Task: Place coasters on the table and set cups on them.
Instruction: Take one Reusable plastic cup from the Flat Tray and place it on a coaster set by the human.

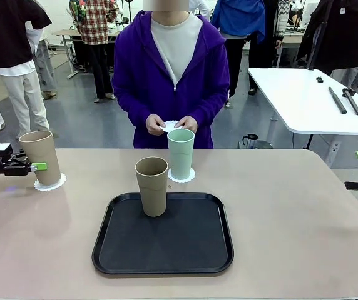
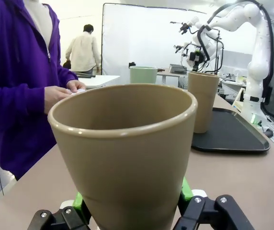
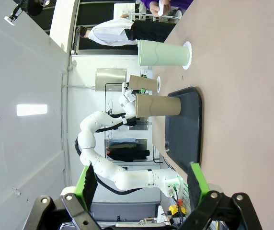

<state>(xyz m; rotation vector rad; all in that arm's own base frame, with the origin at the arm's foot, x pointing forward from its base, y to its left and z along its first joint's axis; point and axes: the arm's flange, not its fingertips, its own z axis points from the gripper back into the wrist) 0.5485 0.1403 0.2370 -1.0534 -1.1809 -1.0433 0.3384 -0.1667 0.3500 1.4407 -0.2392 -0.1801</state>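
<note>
We clamp left gripper on beige cup standing on coaster; our right gripper jaws apart, empty.

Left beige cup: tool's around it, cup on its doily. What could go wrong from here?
1. The left tool is closed against the left beige cup on its doily; pulling back before opening fully could drag or tip it.
2. The second beige cup stands on the tray, and the person's hands hold the third doily behind the mint cup; a reach there might bump either.
</note>
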